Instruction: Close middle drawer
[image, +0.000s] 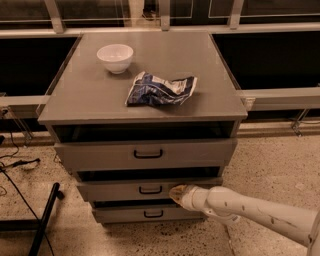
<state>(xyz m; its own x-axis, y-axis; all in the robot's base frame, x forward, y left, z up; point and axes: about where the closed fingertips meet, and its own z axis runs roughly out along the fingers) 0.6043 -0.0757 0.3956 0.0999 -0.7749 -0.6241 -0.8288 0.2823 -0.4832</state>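
The middle drawer (115, 190) is grey with a small black loop handle (150, 189), second of three in the grey cabinet (90, 105). It stands slightly out, with a dark gap above it. My gripper (175, 192) is at the end of the white arm (250, 207) that comes in from the lower right. Its tip rests against the drawer's front, just right of the handle.
The top drawer (145, 154) and bottom drawer (150, 214) each have a black handle. A white bowl (115, 57) and a crumpled blue chip bag (160, 90) lie on the cabinet top. A black pole (45, 220) and cables lie on the floor at left.
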